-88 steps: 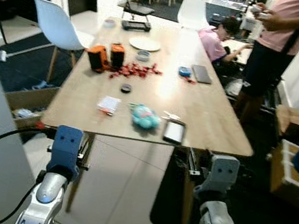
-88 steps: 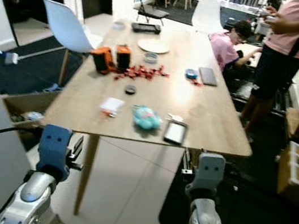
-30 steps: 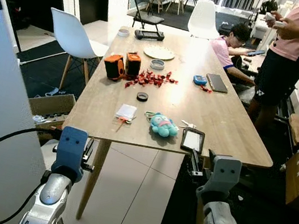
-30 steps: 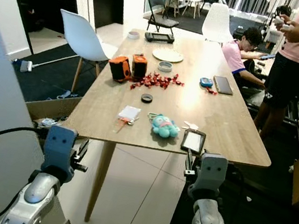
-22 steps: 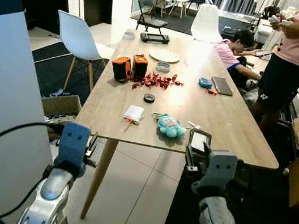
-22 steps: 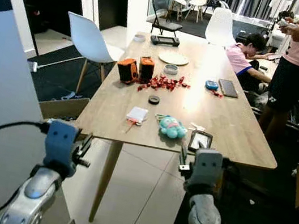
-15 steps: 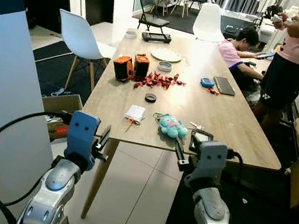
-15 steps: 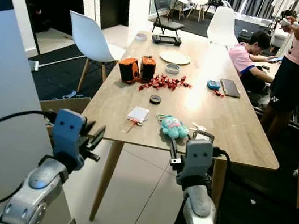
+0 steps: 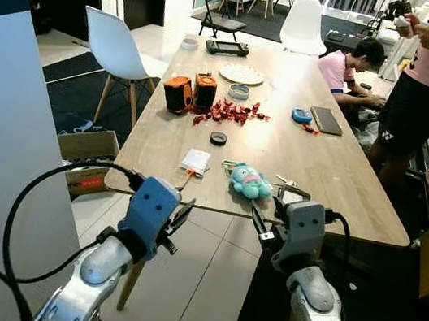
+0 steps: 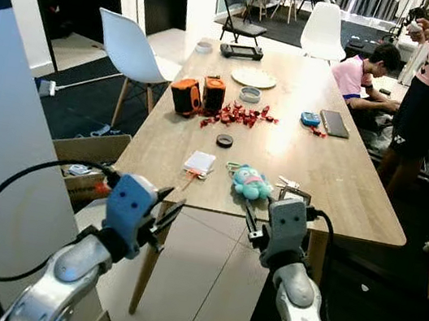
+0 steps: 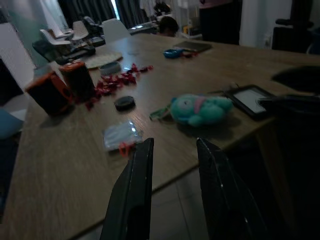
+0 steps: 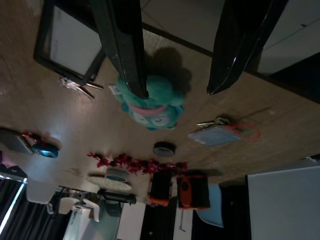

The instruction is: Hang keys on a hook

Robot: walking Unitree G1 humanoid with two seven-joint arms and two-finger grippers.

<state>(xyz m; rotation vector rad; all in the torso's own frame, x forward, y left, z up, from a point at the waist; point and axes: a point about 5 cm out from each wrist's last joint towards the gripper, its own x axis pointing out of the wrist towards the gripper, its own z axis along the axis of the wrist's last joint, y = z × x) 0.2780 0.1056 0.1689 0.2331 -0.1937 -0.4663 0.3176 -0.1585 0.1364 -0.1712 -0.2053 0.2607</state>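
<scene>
Table: wooden, teal plush, keys near front edge
Left tool: fingers apart, empty, above table height
Right tool: spread, empty, facing plush

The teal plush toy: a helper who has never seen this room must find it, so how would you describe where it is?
Start at the long wooden table and go to its near edge, just ahead of the right gripper. The teal plush toy lies there between a white packet and a dark-framed tablet. It alone is soft, rounded and teal.
</scene>
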